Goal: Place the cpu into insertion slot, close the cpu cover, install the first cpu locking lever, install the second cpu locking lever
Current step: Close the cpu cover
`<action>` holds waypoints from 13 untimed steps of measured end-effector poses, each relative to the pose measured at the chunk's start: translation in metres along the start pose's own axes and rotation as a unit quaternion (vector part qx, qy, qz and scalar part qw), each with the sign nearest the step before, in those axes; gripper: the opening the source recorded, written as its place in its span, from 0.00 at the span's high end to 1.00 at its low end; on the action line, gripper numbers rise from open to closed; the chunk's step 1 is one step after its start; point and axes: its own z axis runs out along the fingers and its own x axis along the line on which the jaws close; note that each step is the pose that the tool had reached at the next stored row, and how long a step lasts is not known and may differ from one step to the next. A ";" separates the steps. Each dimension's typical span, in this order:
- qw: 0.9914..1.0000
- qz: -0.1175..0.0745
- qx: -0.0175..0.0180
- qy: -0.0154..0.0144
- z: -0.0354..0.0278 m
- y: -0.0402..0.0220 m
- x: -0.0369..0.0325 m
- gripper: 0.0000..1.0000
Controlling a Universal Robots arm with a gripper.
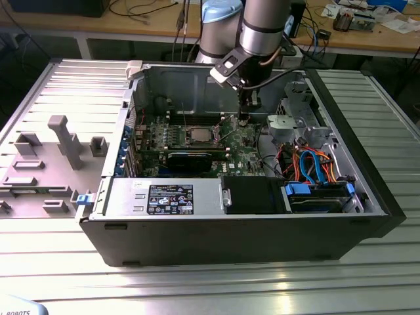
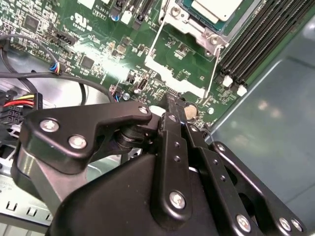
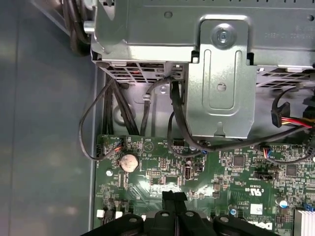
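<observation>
- Worktop (image 1: 197,282): ribbed metal. It carries the open computer case (image 1: 230,239), laid on its side so that the board faces up and can be reached from above.
- Grey fixture tray (image 1: 46,164): just beside the case at the exterior view's left. Its posts and pockets probably serve to hold parts in known positions.
- Graphics card (image 1: 190,159): long and black, seated across the green motherboard (image 1: 246,154) on the near side of the socket.
- Cpu (image 1: 200,136): lies flat in the insertion slot (image 1: 189,136) with its silver top up, so the placing step looks complete.
- Cpu cover (image 2: 199,22): in the second wrist view the frame appears to lie down around the chip, with its window leaving the metal top exposed.
- Locking levers (image 2: 153,42): two thin wires that run from the socket toward the camera. They seem raised and unhooked, though this cannot be told for certain.
- Claw (image 1: 244,117): its fingers (image 3: 169,201) are pressed together with nothing between them. The tip hangs low over the board near the coin cell (image 3: 129,162), to the exterior view's right of the socket. A closed, narrow tip probably suits pushing a wire better than gripping one.
- Drive cage (image 3: 221,73): bare steel beyond the claw, with cables routed beneath it.
- Arm (image 1: 262,26): descends steeply over the case's rear wall.
</observation>
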 end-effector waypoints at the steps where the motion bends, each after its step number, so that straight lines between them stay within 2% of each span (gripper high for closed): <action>1: 1.000 0.000 0.000 0.000 0.0015 0.0008 0.0000 0.89; 7: 1.000 0.000 0.000 0.000 0.0099 0.0026 0.0000 0.89; 13: 1.000 0.000 0.000 0.000 0.0108 -0.0003 0.0001 0.89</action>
